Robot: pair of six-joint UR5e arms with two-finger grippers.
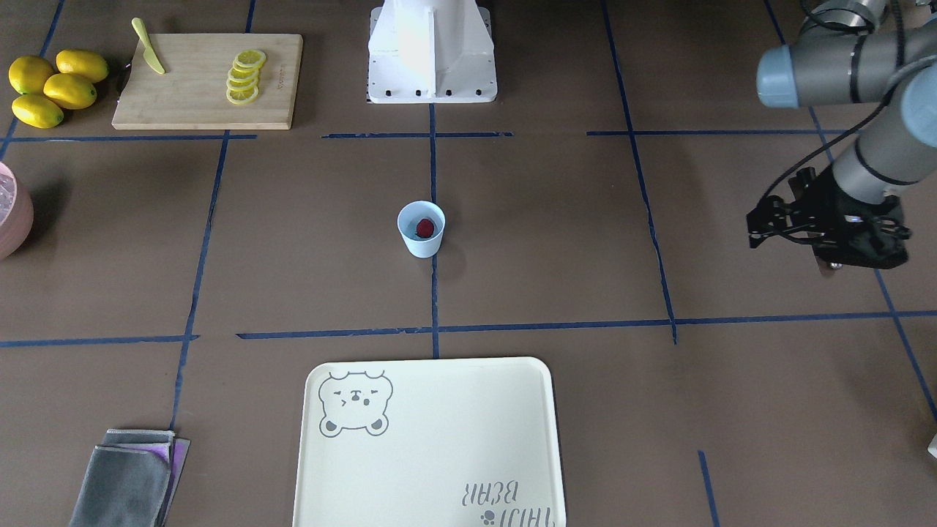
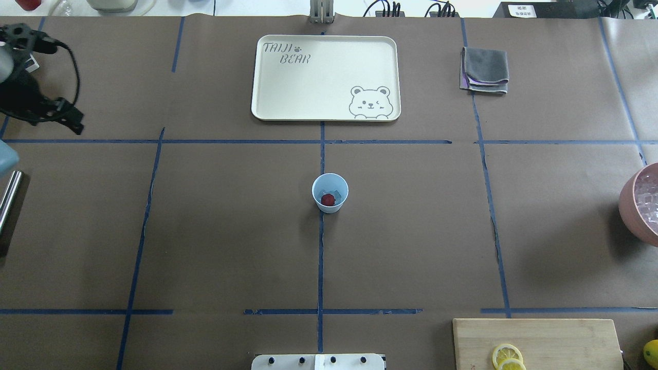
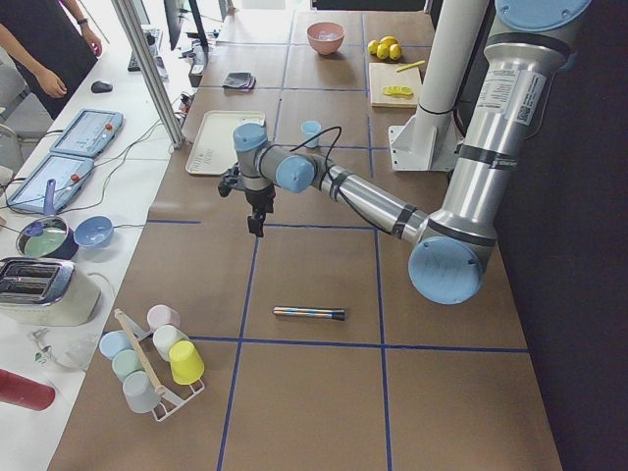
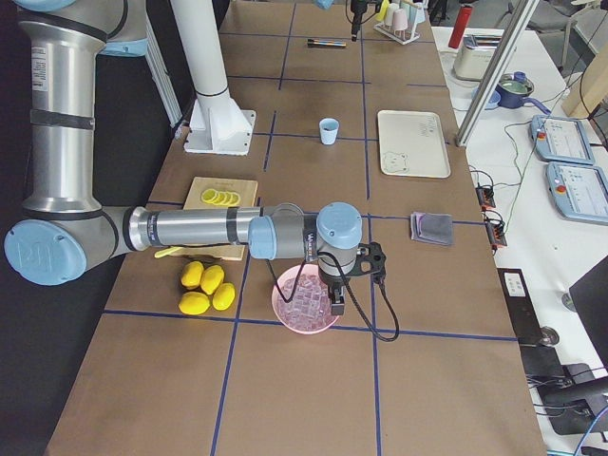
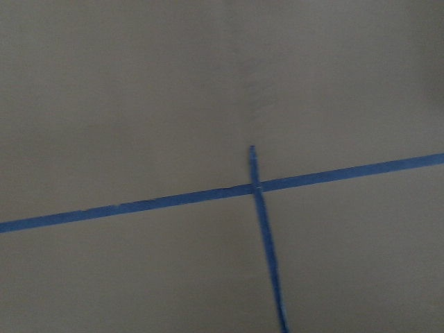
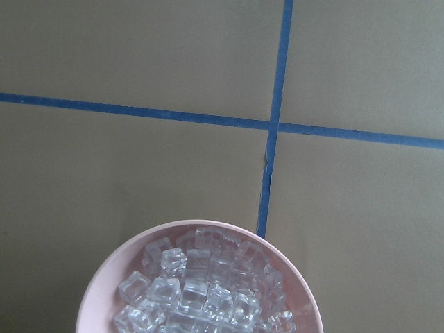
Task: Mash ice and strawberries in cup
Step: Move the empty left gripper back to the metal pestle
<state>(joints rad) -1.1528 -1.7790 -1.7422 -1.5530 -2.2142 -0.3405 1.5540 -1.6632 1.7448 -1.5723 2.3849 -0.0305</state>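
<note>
- While standing upright at the centre of the brown table [image 1: 556, 241], a small light-blue tapered cup [image 1: 421, 247] is holding one small dark-red rounded strawberry [image 1: 425, 228].
- Left gripper [image 3: 257, 224] is hanging well apart from it; spread or closed, cannot tell.
- Right gripper [image 4: 337, 302] is hovering over a round pink bowl [image 6: 104, 277] of clear ice cubes [image 6: 201, 291]; equally unclear.

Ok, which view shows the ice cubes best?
Right wrist-mounted: the ice cubes show close and distinct in the pink bowl. Overhead and front-facing crop the bowl; exterior right partly blocks it; exterior left shows it tiny.
</note>
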